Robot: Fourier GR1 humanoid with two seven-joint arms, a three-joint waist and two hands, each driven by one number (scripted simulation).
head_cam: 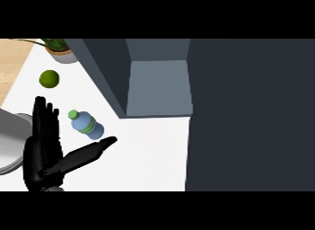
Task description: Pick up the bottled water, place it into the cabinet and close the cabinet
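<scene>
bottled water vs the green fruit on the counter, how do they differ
Colour: the bottled water is pale blue with a green cap and band; the green fruit is plain green.
Shape: the bottled water is elongated, the green fruit round.
Place: the bottled water sits just by the thumb of the left robot hand; the green fruit lies farther up, apart from it.
Both rest on the white counter, outside the cabinet.
</scene>
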